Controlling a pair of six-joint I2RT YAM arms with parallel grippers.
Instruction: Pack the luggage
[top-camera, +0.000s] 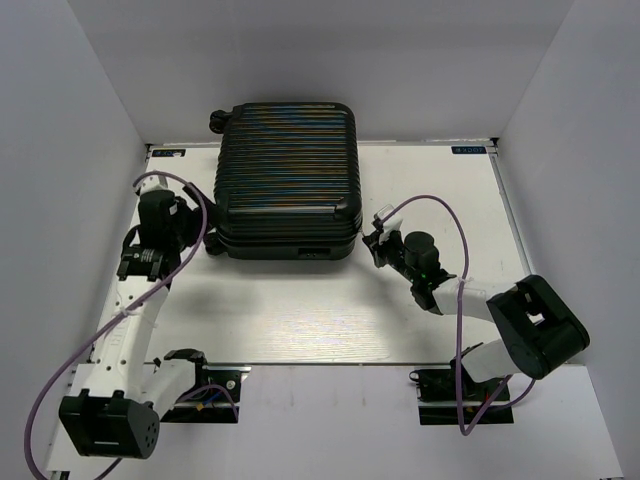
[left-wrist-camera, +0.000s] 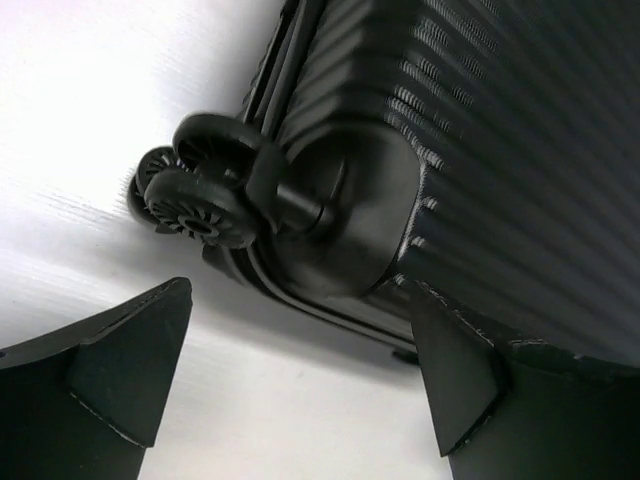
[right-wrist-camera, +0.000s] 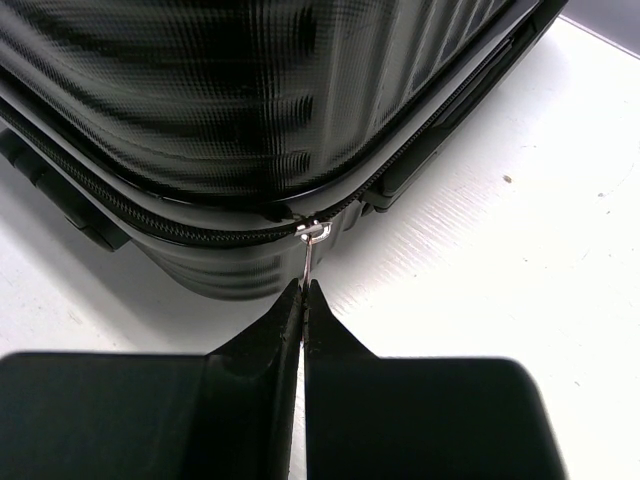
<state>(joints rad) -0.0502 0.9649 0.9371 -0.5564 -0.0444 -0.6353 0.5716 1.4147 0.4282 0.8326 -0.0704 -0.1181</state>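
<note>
The luggage is a big black ribbed hard-shell suitcase lying flat and closed at the back middle of the white table. My right gripper is at its near right corner. In the right wrist view my right gripper is shut on the small silver zipper pull, at the corner where the zipper track bends round the luggage. My left gripper is open beside the near left corner. In the left wrist view my left gripper is empty, just short of the double wheel.
White walls close in the table at the left, right and back. Another wheel sticks out at the suitcase's far left corner. Purple cables loop from both arms. Bare table lies in front of the suitcase.
</note>
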